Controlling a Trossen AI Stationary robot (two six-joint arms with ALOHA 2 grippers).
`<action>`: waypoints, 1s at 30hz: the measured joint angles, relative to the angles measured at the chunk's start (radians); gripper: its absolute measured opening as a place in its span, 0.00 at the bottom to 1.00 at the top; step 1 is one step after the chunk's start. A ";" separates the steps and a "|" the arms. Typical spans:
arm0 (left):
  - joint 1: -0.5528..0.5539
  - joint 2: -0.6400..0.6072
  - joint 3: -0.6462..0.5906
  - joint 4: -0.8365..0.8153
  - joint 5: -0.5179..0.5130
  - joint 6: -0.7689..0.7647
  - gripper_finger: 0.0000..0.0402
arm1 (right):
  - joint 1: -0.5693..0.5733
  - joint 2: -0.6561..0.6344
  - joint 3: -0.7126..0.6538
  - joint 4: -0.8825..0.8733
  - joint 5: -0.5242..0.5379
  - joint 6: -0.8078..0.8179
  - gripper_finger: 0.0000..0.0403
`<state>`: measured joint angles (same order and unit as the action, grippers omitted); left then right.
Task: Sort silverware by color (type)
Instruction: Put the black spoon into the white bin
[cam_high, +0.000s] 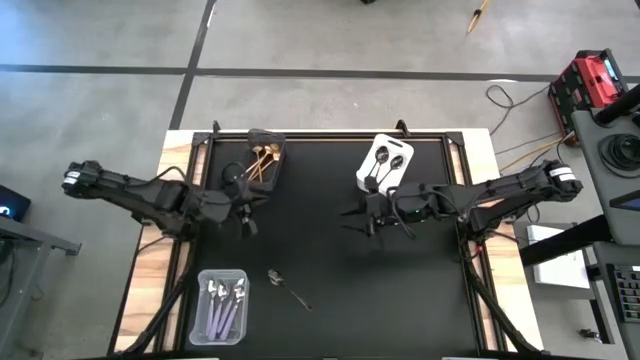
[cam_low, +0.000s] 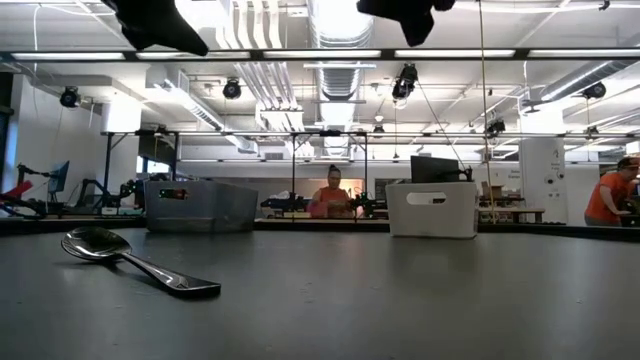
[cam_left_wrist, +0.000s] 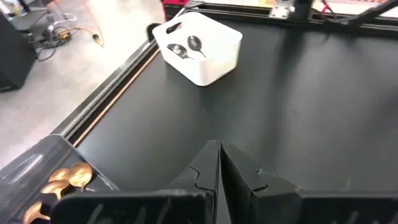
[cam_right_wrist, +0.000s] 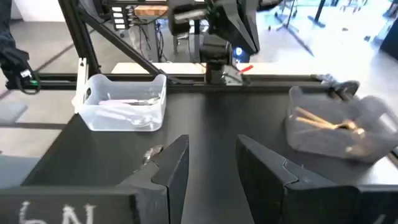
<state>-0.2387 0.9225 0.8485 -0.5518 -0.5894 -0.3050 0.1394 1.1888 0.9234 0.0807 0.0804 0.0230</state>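
One loose, dark shiny spoon (cam_high: 287, 286) (cam_low: 130, 262) lies flat on the black mat near the front, bowl up. My left gripper (cam_high: 246, 226) (cam_left_wrist: 219, 171) hangs shut and empty above the mat, just in front of the dark bin (cam_high: 266, 160) (cam_left_wrist: 43, 165), which holds gold spoons (cam_left_wrist: 65, 180). My right gripper (cam_high: 358, 222) (cam_right_wrist: 212, 163) hangs open and empty above the mat, in front of the white bin (cam_high: 386, 166) (cam_left_wrist: 200, 50), which holds dark spoons. The clear bin (cam_high: 221, 306) (cam_right_wrist: 122, 103) at the near left holds lilac-handled spoons.
The three bins stand on the black mat (cam_high: 330, 270), two along its far edge and one at the near left corner. Between them the mat's middle and right hold only the loose spoon. Beyond the table, the low view shows people in the room.
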 joint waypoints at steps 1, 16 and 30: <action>-0.017 -0.004 -0.004 0.000 -0.006 0.000 0.00 | 0.000 0.011 0.000 0.009 -0.001 0.024 0.31; -0.176 -0.032 -0.007 0.018 -0.059 0.076 0.00 | 0.002 0.362 0.159 0.034 -0.009 0.221 0.31; -0.188 -0.048 -0.008 -0.043 -0.165 0.130 0.00 | 0.018 0.688 0.641 -0.423 -0.009 0.313 0.31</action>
<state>-0.4263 0.8741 0.8410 -0.5951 -0.7547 -0.1749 0.1578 1.8764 1.5647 -0.3418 0.0711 0.3356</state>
